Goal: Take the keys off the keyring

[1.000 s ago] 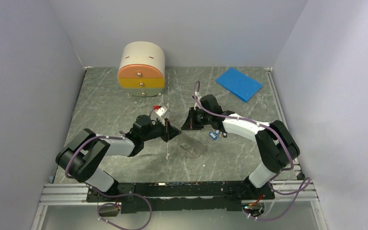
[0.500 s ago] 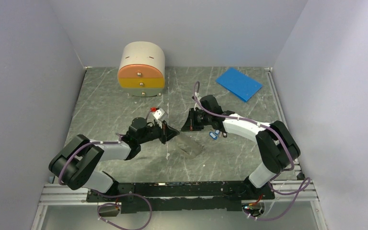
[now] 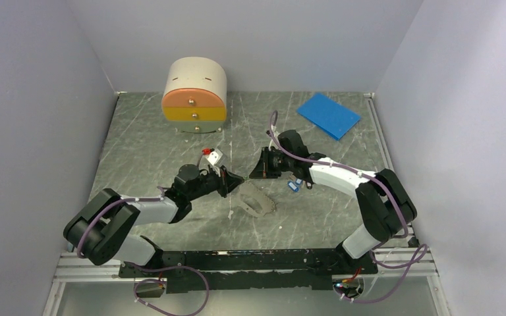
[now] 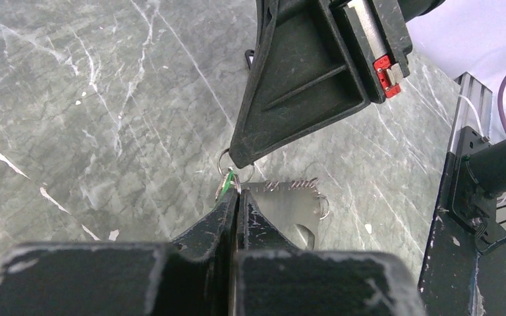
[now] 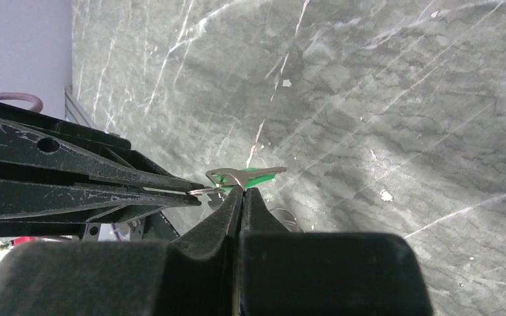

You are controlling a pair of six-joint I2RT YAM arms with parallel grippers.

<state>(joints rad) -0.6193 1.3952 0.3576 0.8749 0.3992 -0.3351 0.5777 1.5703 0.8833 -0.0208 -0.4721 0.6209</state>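
My left gripper (image 3: 235, 178) and right gripper (image 3: 255, 174) meet tip to tip at the table's middle, both shut. The keys, a bright green tag with a silvery piece (image 5: 253, 174), stick out just past the right fingertips; they also show at the left fingertips (image 4: 226, 182). The left gripper (image 4: 237, 195) pinches a thin silvery ring of the keyring (image 4: 226, 162), and the right gripper (image 5: 242, 191) pinches a ring through the key's head. A chain-like strand (image 4: 294, 185) runs along a flat grey metal plate (image 3: 257, 200) hanging from the rings onto the table.
Small blue and black tags (image 3: 294, 185) lie beside the right wrist. A cream drawer box with orange and yellow drawers (image 3: 194, 96) stands at the back left. A blue sheet (image 3: 328, 114) lies at the back right. A metal rail (image 3: 250, 258) runs along the near edge.
My left arm has drawn back slightly to the left, its gripper still at the rings. The grey plate has slid a little left with it. The right arm has barely moved.
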